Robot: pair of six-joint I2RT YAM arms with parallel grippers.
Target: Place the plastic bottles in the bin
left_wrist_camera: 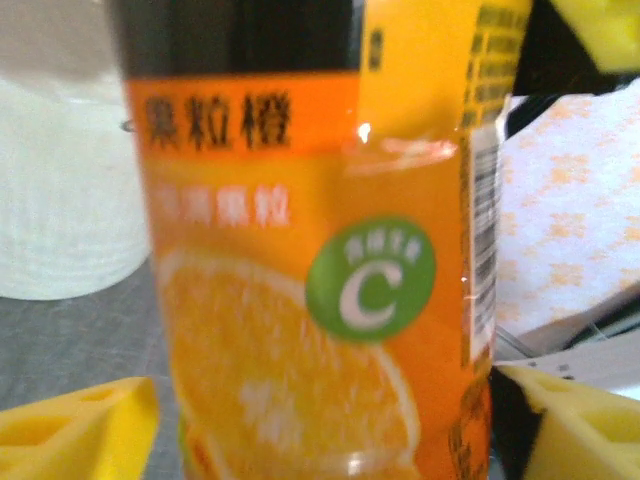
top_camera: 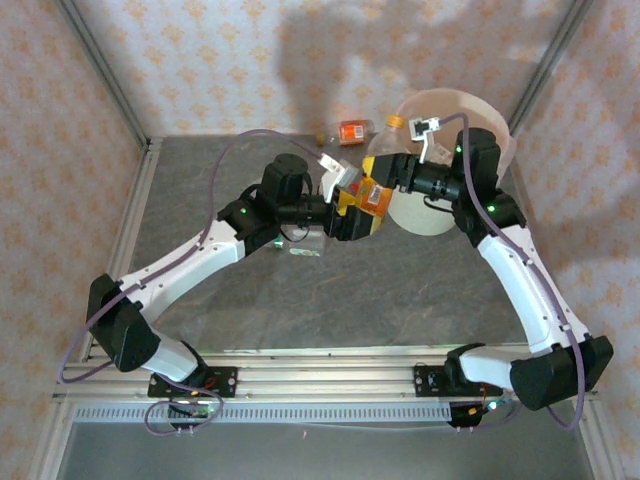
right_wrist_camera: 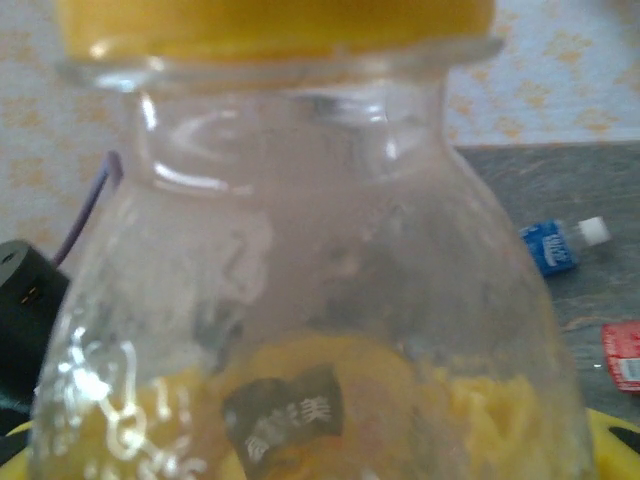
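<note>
bottle upright between both grippers, bin just to its right

in the overhead view the two arms rise from the bottom edge and meet a little right of centre. the left gripper comes in from the left and the right gripper from the right. the orange bottle stands between them. its long axis runs up the frame, with the orange label low and the clear shoulder and yellow cap toward the top.

in the left wrist view the label sits mid-frame, and the yellow pads show at lower left and lower right, one on each side of it. these jaws stand wide. there is a sliver of gap at the lower-left pad, while the lower-right pad is touching or nearly so. i judge this no firm hold.

in the right wrist view the clear shoulder looms close between the fingers, whose yellow shows along the bottom edge. whether these jaws pinch the bottle i cannot tell.

the bin lies just right of the bottle, its cream wall beside the right gripper and its mouth toward the upper right. the right arm is nearer the bin, so the carry likely falls to it. it would need a sure grip, then a short lift over the rim.

farther off, a red-labelled bottle lies on the table near top centre, and a blue-labelled bottle shows at the right of the right wrist view.
</note>
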